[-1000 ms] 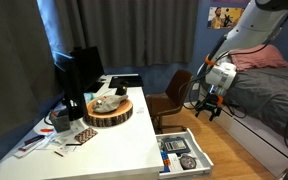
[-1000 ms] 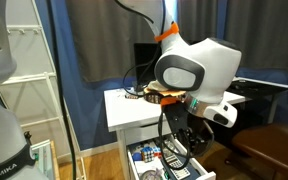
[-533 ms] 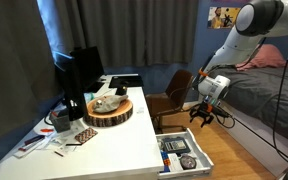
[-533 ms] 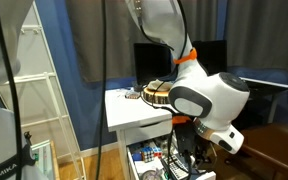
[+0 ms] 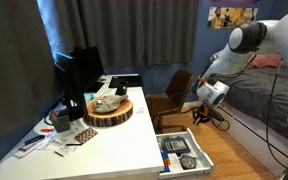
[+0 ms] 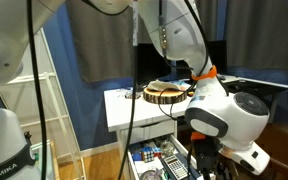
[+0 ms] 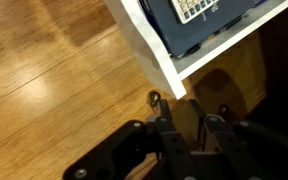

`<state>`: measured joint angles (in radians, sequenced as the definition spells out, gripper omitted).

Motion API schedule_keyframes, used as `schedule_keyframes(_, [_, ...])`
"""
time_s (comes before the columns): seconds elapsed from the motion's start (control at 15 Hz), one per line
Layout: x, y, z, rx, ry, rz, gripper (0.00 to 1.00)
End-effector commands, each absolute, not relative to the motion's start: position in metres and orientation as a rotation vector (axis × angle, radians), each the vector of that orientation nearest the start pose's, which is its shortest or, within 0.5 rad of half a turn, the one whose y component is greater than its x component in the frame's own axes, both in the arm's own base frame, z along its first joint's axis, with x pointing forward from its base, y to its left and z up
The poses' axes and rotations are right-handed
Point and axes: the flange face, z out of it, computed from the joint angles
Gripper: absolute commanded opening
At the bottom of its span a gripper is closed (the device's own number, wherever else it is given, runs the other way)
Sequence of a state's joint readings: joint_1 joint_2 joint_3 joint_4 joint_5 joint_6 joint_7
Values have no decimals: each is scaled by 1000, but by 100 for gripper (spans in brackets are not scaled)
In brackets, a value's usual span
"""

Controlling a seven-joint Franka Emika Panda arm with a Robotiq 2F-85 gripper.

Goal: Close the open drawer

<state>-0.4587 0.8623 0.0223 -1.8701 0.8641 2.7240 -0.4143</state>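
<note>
In an exterior view the drawer (image 5: 182,152) stands pulled out from the desk (image 5: 114,140). At its 4 o'clock the wooden floor (image 5: 239,150) lies bare, so there is free room on that side. The gripper (image 5: 203,114) hangs in free air at the drawer's 1 o'clock and does not touch it. A brown chair (image 5: 170,100) stands at the drawer's 12 o'clock, near the gripper, and narrows the way there. The bed (image 5: 269,95) closes the room at the gripper's 3 o'clock. In the wrist view the drawer's white corner (image 7: 167,75) stands near the parted fingers (image 7: 156,100), with bare floor from 9 to 10 o'clock.
</note>
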Motion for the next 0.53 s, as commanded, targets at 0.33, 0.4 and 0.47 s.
schedule_keyframes(0.33, [538,-294,-14,-2575,1311,-204,4])
schedule_keyframes(0.4, [538,-293,-19,-2566,1330,-183,5])
schedule_keyframes(0.47, [538,-292,-25,-2557,1356,-164,5])
